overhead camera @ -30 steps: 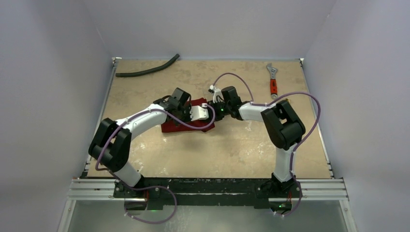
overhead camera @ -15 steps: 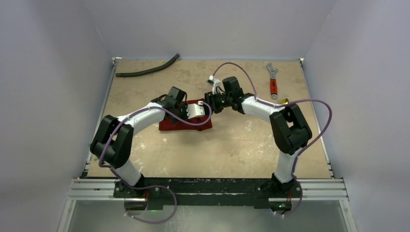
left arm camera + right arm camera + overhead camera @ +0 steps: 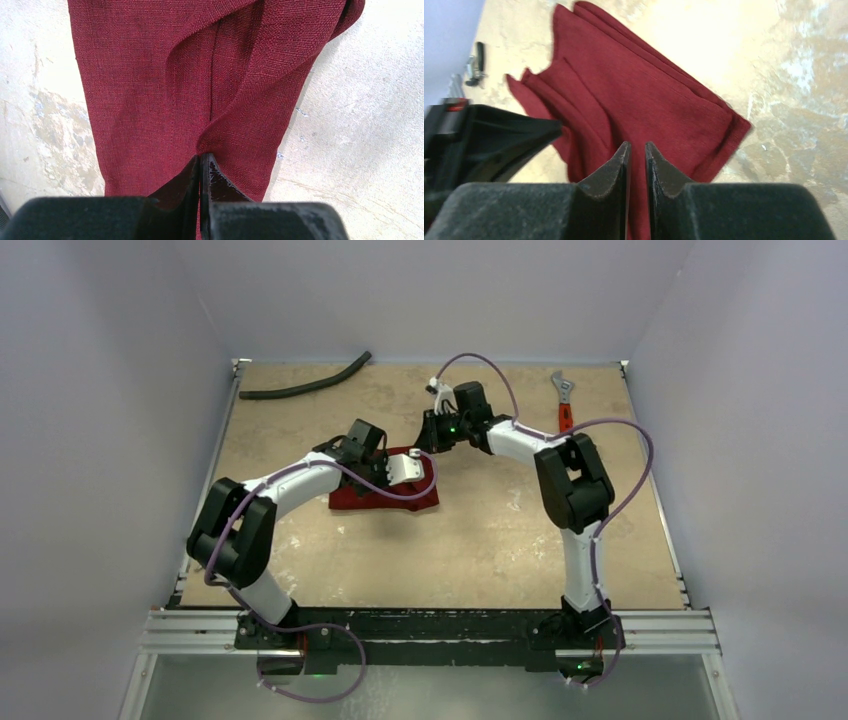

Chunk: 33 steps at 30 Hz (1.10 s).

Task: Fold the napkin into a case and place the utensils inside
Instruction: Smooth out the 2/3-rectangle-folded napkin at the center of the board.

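While your left gripper [image 3: 201, 159] pinches the woven maroon napkin [image 3: 150, 75], your right gripper [image 3: 638, 146], jaws barely parted, has moved beyond its far edge.

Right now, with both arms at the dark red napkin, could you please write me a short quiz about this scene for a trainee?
1. Fill in: the black hose lies near the far ___ corner of the table.
2. True or false: the red-handled wrench lies at the far left corner of the table.
3. What do the closed tips of the left gripper meet? A. the black hose B. the napkin C. bare table

Key: 1 left; 2 false, it lies at the far right; 3 B.
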Motion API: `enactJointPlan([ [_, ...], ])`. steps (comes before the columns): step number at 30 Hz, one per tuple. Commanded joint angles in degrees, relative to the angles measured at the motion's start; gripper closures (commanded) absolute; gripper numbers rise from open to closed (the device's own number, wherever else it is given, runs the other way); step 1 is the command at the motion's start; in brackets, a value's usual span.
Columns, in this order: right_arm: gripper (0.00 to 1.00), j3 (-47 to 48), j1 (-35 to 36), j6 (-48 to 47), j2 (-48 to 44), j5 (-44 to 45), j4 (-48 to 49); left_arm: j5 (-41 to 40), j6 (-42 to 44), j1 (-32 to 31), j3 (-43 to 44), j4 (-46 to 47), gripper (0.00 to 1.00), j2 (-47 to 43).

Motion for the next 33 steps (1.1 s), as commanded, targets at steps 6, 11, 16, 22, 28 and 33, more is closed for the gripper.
enactJointPlan([
  [6, 0.85, -3.37, 0.22, 0.47, 2.62, 4.2, 2.43, 2.43, -1.02, 2.86, 3.42, 0.33, 1.0, -1.03],
  [11, 0.85, -5.48, 0.22, 0.13, 1.97, 5.77, 3.66, 2.53, -0.92, 4.64, 4.6, 1.78, 1.0, 1.52],
  [16, 0.67, -7.21, -0.31, 1.61, -4.12, 6.59, 3.91, 2.52, -1.45, 4.63, 4.95, 3.23, 1.0, 5.52],
  [22, 0.52, -12.54, -2.67, 2.87, -12.96, 4.67, 5.09, 1.88, -1.45, 5.0, 4.09, 4.92, 1.0, 8.59],
  [28, 0.54, -21.79, -2.23, 1.68, -16.59, 3.09, 7.83, 2.25, -2.21, 5.0, 4.14, 6.02, 1.0, 9.69],
  [33, 0.55, -22.92, -0.43, 1.64, -16.2, 3.79, 8.18, 2.09, -2.11, 5.0, 3.12, 7.05, 1.0, 9.81],
])
